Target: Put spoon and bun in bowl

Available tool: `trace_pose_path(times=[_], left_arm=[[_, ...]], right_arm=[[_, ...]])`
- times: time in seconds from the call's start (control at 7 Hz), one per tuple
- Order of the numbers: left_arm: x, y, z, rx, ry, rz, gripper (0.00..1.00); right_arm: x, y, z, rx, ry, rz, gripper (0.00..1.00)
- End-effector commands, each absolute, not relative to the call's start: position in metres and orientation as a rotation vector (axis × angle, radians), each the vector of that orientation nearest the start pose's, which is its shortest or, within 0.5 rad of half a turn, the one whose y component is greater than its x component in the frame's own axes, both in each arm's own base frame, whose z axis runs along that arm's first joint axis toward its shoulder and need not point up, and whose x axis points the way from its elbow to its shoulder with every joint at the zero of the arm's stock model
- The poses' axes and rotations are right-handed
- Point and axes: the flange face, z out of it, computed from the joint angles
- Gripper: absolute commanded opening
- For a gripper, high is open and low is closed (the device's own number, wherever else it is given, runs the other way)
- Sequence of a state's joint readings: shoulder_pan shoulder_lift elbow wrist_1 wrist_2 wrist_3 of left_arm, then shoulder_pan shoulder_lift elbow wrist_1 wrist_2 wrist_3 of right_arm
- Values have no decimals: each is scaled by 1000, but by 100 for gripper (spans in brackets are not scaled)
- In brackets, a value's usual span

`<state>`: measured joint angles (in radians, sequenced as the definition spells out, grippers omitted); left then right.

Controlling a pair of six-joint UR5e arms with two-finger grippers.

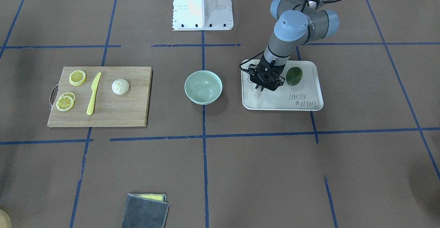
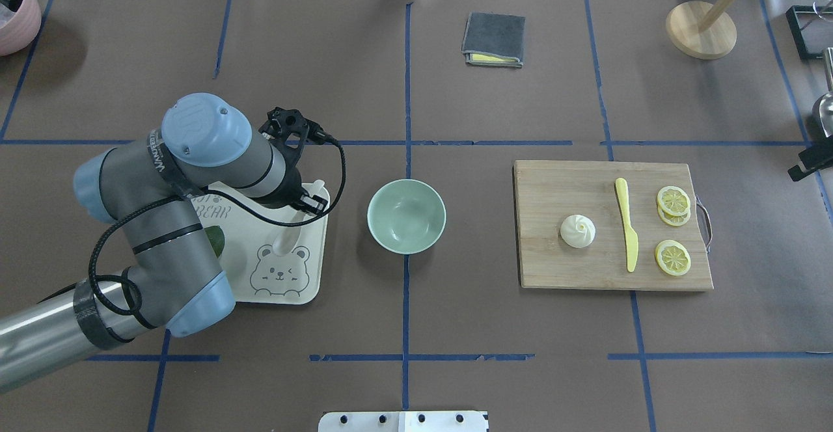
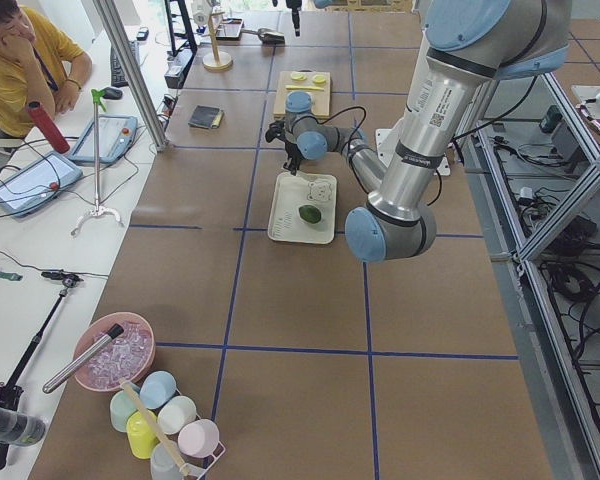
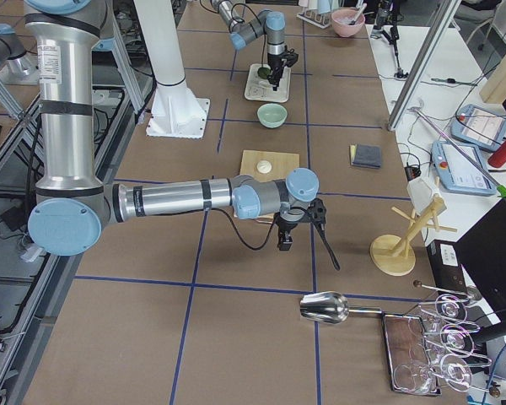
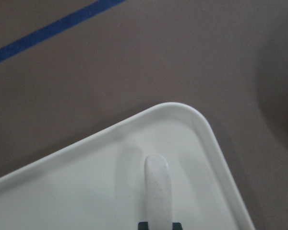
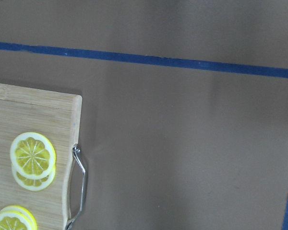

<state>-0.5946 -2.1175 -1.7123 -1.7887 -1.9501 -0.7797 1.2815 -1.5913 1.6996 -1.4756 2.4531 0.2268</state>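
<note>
The left wrist view is showing what the others are hiding: the spoon [image 5: 157,187] is sitting with its speckled off-white handle pinched between two dark fingertips [image 5: 143,226], so the left tool [image 5: 158,225] is clenching the spoon. The handle is pointing at a rounded corner of the white tray [image 5: 86,191] and casting a faint shadow on it. In the overhead view the wrist is covering the tool, but the scoop is showing below it, just above the bear drawing. I cannot tell whether the scoop is touching the tray. The front-facing view is showing a dark green fruit [image 1: 294,76] lying whole on the tray beside the tool; overhead, the arm is half hiding it.

The bowl [image 1: 203,87] is standing on the worktop [image 1: 240,173] between the tray and a wooden board [image 1: 117,113], touching neither. The bun [image 1: 120,86] is sitting on the board, beside a yellow knife [image 1: 93,94] and lemon slices [image 1: 77,77].

The left arm is bending at the elbow and pointing its wrist straight down over the tray's bowl-side end. The right arm is stretching low and level beyond the board's handle end, its right tool [image 4: 283,243] hanging downward. I cannot tell whether that tool is released or clenched, as its wrist view is showing only the board's end.
</note>
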Motion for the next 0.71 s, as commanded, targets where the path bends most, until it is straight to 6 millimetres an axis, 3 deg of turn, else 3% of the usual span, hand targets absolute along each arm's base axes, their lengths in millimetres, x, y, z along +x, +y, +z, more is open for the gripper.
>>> trace_pose_path(times=[0.0,0.14,0.29,0.43,0.57], left_arm=[[500,-455,178,302,1054,203,0],[509,-460,170,271,1126,104,0],[521,-469,179,294,1165,47,0],[542,-483,171,325,1149,-54,0],[556,-479,174,317,1138,-51,0]], right_arm=[[-114,-486,564,-1,-935,-153,100],[-136,-483,552,4,-961,-103,100],[-147,-481,545,22,-974,-88,100],[-151,-479,543,13,-981,-76,100],[-151,-479,543,13,-981,-76,100]])
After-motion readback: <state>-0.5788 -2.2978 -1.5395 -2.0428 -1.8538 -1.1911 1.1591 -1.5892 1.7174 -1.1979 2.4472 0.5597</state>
